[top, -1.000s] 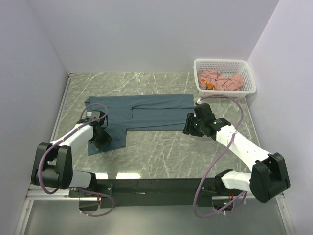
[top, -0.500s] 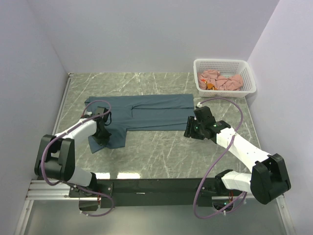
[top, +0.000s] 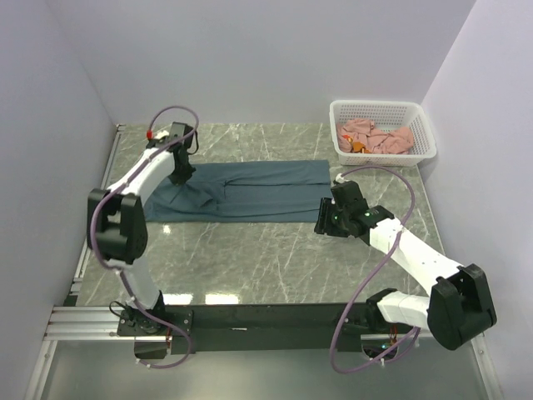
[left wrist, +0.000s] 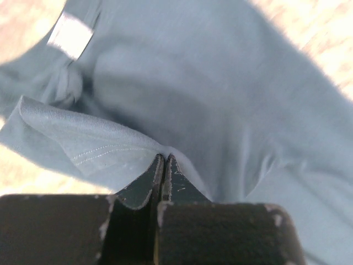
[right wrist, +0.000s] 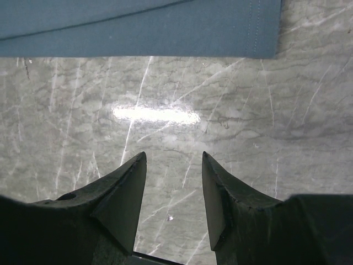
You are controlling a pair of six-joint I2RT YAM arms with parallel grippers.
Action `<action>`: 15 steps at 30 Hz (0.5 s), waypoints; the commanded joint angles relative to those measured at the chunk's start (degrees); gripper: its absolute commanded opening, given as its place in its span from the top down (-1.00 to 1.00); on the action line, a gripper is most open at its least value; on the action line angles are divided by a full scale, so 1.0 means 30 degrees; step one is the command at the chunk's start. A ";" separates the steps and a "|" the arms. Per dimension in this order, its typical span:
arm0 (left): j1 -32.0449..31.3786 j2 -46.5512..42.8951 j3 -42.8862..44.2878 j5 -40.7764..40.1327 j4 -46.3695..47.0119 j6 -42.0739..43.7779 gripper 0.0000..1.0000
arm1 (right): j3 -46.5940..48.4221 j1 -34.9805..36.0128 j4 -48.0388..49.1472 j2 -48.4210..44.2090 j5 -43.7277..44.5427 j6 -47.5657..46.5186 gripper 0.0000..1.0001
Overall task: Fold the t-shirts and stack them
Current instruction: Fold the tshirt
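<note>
The dark slate-blue t-shirt [top: 250,190] lies folded into a long band across the middle of the marble table. My left gripper [top: 179,173] is at its far left end, shut on a hemmed fold of the blue cloth [left wrist: 105,152]; the shirt's white label [left wrist: 70,35] shows beyond it. My right gripper [top: 323,223] hangs open and empty over bare marble just in front of the shirt's right end; the right wrist view shows the shirt's hemmed edge [right wrist: 165,27] ahead of the fingers [right wrist: 124,190]. Salmon-pink t-shirts [top: 379,136] lie crumpled in the basket.
The white lattice basket [top: 420,125] stands at the back right corner, with a small orange item [top: 356,147] among the pink cloth. Purple-grey walls close the table at the back and both sides. A metal rail [top: 100,196] runs along the left edge.
My left gripper has carried the shirt's near-left flap from the front of the table up and over to the far left, folding it onto the band. My right gripper has hardly moved.
</note>
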 commanded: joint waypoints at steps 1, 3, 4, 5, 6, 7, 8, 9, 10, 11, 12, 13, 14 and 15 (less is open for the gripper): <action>0.0196 0.1614 0.2830 -0.1031 -0.0147 0.1380 0.99 | 0.0086 0.0062 0.0137 -0.0886 0.0301 -0.0378 -0.04; 0.0313 0.2636 0.3803 -0.1032 -0.0176 0.1702 0.99 | 0.0086 0.0062 0.0137 -0.0916 0.0302 -0.0466 -0.04; 0.0401 0.2933 0.4620 -0.1061 -0.0177 0.1791 0.99 | 0.0086 0.0062 0.0137 -0.0916 0.0302 -0.0554 -0.04; 0.0460 0.3226 0.4947 -0.0974 -0.0148 0.1908 0.99 | 0.0086 0.0062 0.0166 -0.0916 0.0302 -0.0583 -0.04; 0.0576 0.3780 0.5298 -0.0944 -0.0147 0.2054 0.99 | 0.0057 0.0062 0.0195 -0.0916 0.0273 -0.0642 -0.04; 0.0607 0.4018 0.5882 -0.0915 -0.0118 0.2113 0.99 | 0.0057 0.0062 0.0167 -0.0945 0.0272 -0.0758 -0.04; 0.0665 0.4455 0.6091 -0.0827 0.0056 0.2317 0.99 | 0.0028 0.0062 0.0195 -0.0887 0.0272 -0.0731 -0.04; 0.0723 0.4633 0.6267 -0.0798 0.0145 0.2377 0.99 | 0.0057 0.0062 0.0196 -0.0887 0.0272 -0.0788 -0.04; 0.0753 0.4751 0.6472 -0.0768 0.0291 0.2465 0.99 | 0.0057 0.0033 0.0225 -0.0829 0.0243 -0.0818 -0.04; 0.0782 0.4839 0.6503 -0.0710 0.0727 0.2582 0.99 | 0.0057 0.0062 0.0283 -0.0770 0.0243 -0.0847 -0.04; 0.0812 0.4985 0.6474 -0.0448 0.1022 0.2844 0.99 | 0.0057 0.0091 0.0371 -0.0769 0.0243 -0.0847 -0.04; 0.0812 0.5045 0.6445 -0.0388 0.1286 0.2991 0.99 | 0.0057 0.0062 0.0372 -0.0653 0.0272 -0.0905 -0.04; 0.0812 0.5132 0.6416 -0.0271 0.1549 0.3138 0.98 | 0.0086 0.0062 0.0430 -0.0594 0.0243 -0.0848 -0.04; 0.0812 0.5191 0.6357 -0.0038 0.2045 0.3371 0.98 | 0.0086 0.0062 0.0517 -0.0507 0.0272 -0.0818 -0.04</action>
